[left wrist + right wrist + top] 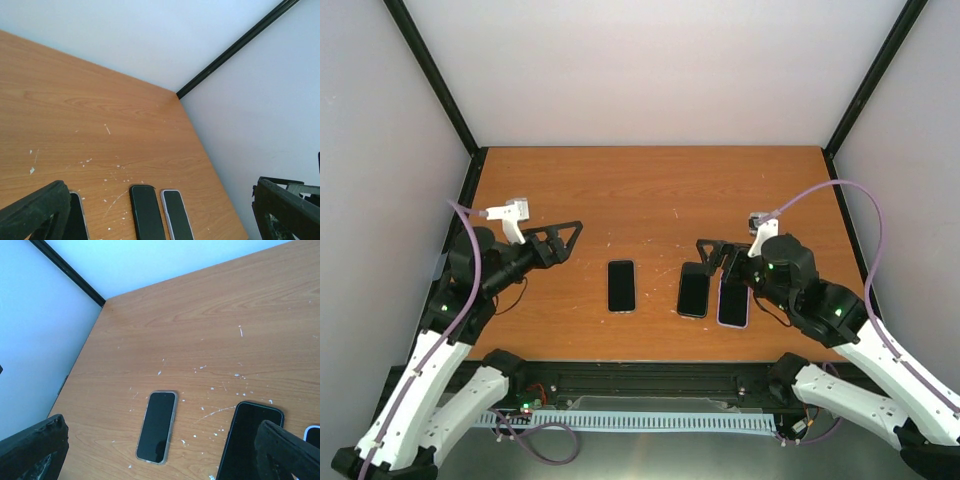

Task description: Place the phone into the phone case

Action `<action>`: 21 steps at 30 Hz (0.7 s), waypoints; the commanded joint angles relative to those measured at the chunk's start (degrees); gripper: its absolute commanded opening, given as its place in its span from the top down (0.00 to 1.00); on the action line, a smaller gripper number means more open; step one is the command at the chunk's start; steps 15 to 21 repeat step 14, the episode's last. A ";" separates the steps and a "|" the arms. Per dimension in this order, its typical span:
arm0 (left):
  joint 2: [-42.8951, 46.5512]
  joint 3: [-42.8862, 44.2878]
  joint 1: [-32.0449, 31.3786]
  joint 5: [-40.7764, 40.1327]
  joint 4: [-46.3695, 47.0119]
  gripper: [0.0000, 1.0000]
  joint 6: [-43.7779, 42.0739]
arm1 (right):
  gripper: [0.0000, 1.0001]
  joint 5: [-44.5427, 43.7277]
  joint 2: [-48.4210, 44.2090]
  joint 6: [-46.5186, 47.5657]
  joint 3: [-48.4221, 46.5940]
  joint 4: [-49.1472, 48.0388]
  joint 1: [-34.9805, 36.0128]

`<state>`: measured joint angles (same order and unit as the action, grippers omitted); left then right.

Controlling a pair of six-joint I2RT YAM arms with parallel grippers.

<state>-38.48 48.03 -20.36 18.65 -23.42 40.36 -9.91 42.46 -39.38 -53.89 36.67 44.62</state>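
Three phone-shaped things lie flat near the table's front. A dark-screened one with a clear grey rim (621,285) (156,426) is on the left. An all-black one (694,290) (147,212) (250,440) lies in the middle. One with a white rim (733,302) (177,215) lies right beside it. I cannot tell which is a bare phone and which a case. My left gripper (568,243) (160,190) is open and empty, left of the grey-rimmed one. My right gripper (713,258) (161,425) is open and empty, high above the far ends of the black and white-rimmed ones.
The wooden table (650,190) is flecked with white scratches. Grey walls with black corner posts (865,80) close it in on three sides. A black rail (650,378) runs along the near edge between the arm bases.
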 commanded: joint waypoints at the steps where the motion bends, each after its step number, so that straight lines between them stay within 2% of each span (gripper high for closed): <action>1: 2.81 -1.99 0.15 0.96 1.44 0.00 -0.71 | 0.00 -1.26 -1.43 0.03 1.39 0.14 -0.20; 9: 5.59 -5.64 0.15 1.02 2.39 0.01 0.24 | 0.00 0.24 0.87 -1.52 3.20 0.07 -0.15; 21: 5.59 -5.15 0.16 0.45 1.43 0.01 0.12 | 0.00 0.42 1.32 -2.01 3.26 -0.13 -0.19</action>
